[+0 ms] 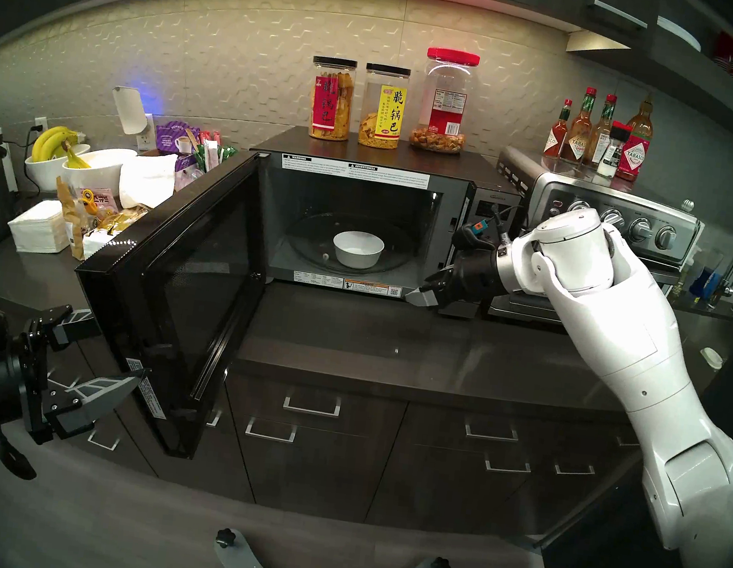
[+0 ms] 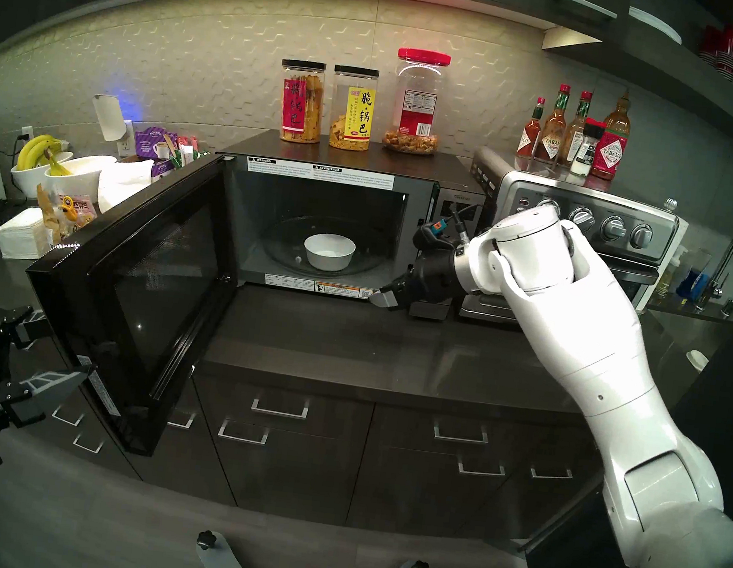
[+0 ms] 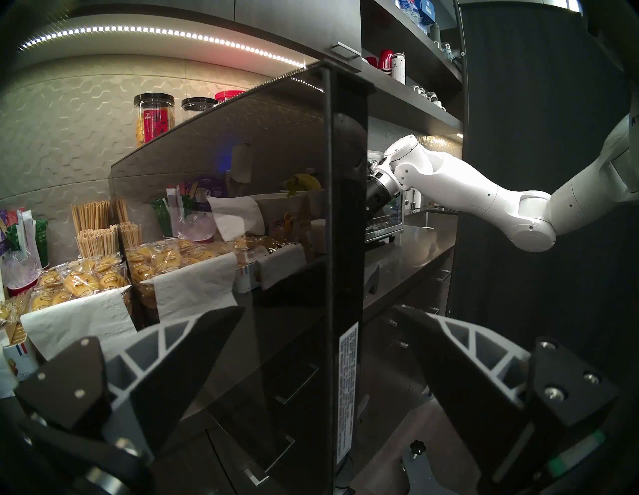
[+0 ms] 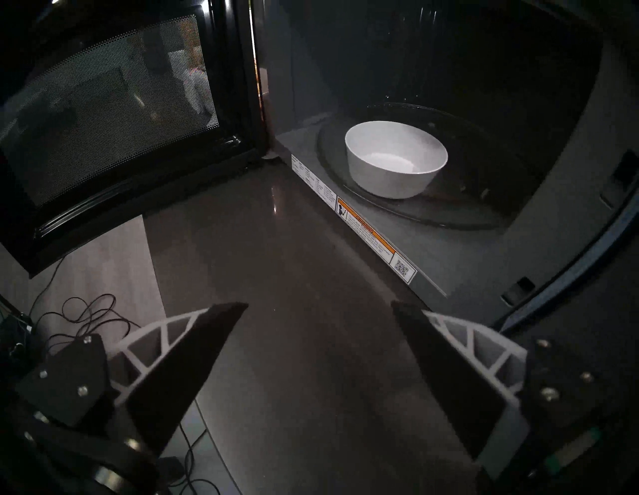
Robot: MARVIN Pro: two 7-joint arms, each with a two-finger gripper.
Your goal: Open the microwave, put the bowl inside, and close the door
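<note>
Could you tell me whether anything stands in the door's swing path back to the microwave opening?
The right gripper does. The door hangs wide open, the bowl sits fully inside on the turntable, and the right gripper, open and empty, is in front of the opening's right corner.

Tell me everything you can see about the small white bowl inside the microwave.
The bowl is small, round, plain glossy white with nearly straight sides, ceramic by the look of it, and appears empty. It stands upright near the middle of the glass turntable inside the microwave, whose door is swung wide open. Nothing but the turntable touches it; the right gripper, jaws open, is outside the cavity near its lower right corner.
</note>
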